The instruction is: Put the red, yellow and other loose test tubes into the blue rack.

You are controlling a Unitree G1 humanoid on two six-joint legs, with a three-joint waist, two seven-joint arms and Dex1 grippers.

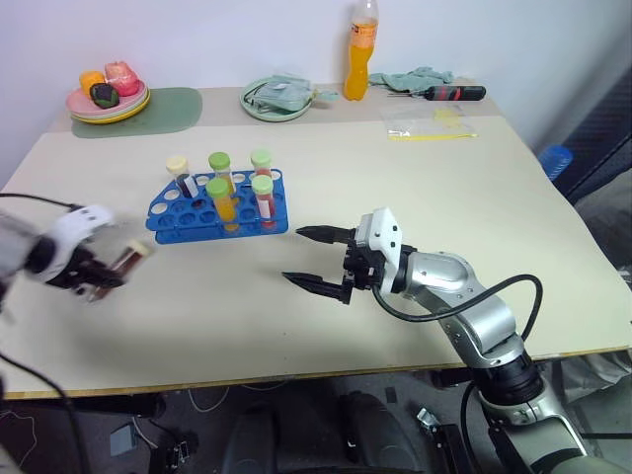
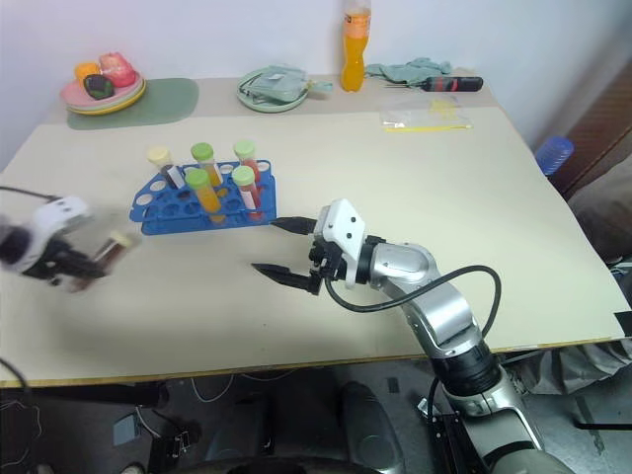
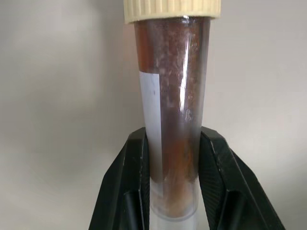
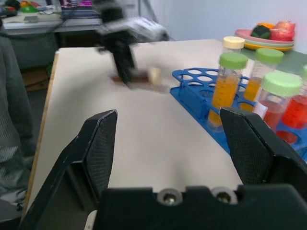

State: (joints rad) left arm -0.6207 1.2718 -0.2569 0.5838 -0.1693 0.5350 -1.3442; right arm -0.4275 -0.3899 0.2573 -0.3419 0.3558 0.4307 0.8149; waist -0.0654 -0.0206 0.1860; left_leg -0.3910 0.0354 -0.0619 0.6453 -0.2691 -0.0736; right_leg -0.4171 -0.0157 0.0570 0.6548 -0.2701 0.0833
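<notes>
Left gripper point(image 1: 99, 272) is clamped on a maroon tube point(image 3: 172, 120) with a cream cap, gripped low near its base, lying tilted just off the blue rack's point(image 1: 219, 202) near-left end. Right gripper point(image 1: 318, 260) stands wide open, empty, beside the rack. Risk: held so low, the tube may pivot or slip as it is uprighted, or knock the five tubes already standing. Pale table point(image 1: 444, 207); plates and bottle at its far edge; white wall.

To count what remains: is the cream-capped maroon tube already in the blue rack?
Out. The left gripper is shut on the maroon tube, away from the blue rack.
</notes>
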